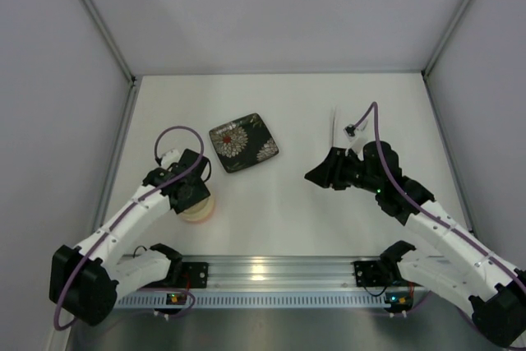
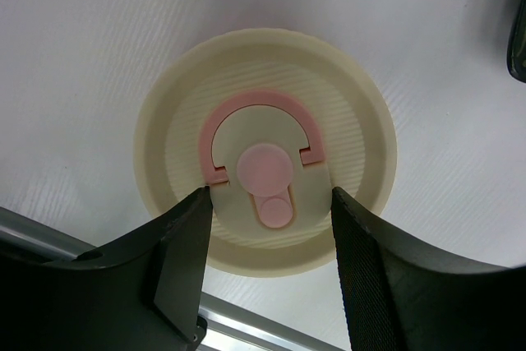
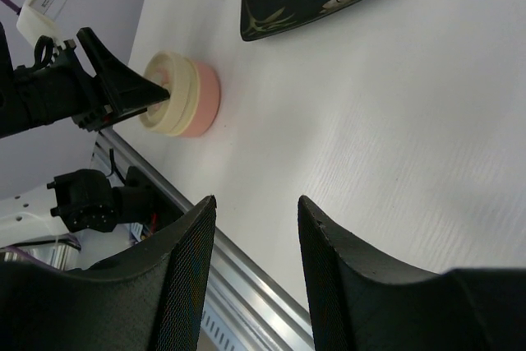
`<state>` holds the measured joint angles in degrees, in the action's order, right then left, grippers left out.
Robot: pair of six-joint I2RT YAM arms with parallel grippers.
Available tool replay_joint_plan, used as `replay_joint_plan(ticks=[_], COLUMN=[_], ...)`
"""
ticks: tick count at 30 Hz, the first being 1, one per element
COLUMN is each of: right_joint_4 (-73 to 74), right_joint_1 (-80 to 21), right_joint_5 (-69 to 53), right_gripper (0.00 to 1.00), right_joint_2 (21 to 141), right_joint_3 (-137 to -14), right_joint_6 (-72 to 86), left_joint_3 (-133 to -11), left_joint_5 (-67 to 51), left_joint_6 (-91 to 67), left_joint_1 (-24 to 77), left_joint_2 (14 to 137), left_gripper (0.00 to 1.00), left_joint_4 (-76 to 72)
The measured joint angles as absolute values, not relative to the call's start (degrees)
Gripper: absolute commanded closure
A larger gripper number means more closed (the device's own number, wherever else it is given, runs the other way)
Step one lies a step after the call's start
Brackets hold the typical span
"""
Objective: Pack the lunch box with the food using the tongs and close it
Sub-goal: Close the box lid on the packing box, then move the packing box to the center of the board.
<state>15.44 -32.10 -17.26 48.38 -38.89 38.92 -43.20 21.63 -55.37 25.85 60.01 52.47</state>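
The lunch box [image 1: 205,214] stands near the front left, its pinkish base [image 3: 205,100] capped by the cream lid [image 2: 271,63]. My left gripper [image 1: 194,196] points down at a slant onto it. Its jaws stand apart, one on each side of the lid's raised middle with the pink ring, and press on it. In the right wrist view its fingertips [image 3: 152,94] touch the lid's top. The tongs [image 1: 332,127] lie on the table at the back right. My right gripper [image 1: 317,176] hovers open and empty in front of them. No food shows; the box is covered.
The dark floral plate [image 1: 243,142] lies between the arms, behind the lunch box. The metal rail [image 1: 271,270] with both arm bases runs along the near edge. Grey walls close the table on three sides.
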Motion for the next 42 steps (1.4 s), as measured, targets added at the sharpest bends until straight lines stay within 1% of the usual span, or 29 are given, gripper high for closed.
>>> replay_joint_plan(ticks=[15, 24, 36, 42], right_joint_4=[15.44, 15.29, 14.55, 14.55], right_joint_1=[-32.10, -32.10, -32.10, -32.10], right_joint_5=[-17.28, -17.32, -17.67, -17.74], right_gripper=[0.56, 0.56, 0.56, 0.56], right_joint_2=[48.49, 48.95, 49.54, 49.67], right_joint_3=[-38.89, -38.68, -37.85, -37.85], right_joint_6=[38.50, 38.46, 38.04, 37.87], left_joint_3=[-41.19, -40.73, -41.25, -42.61], left_joint_5=[22.35, 25.15, 28.69, 29.74], left_joint_6=[-54.65, -53.30, -52.12, -51.46], left_joint_1=[25.63, 25.63, 25.63, 25.63], left_joint_2=[61.58, 64.12, 68.36, 71.33], left_gripper=[0.98, 0.94, 0.92, 0.86], left_joint_4=[48.38, 43.07, 36.71, 34.50])
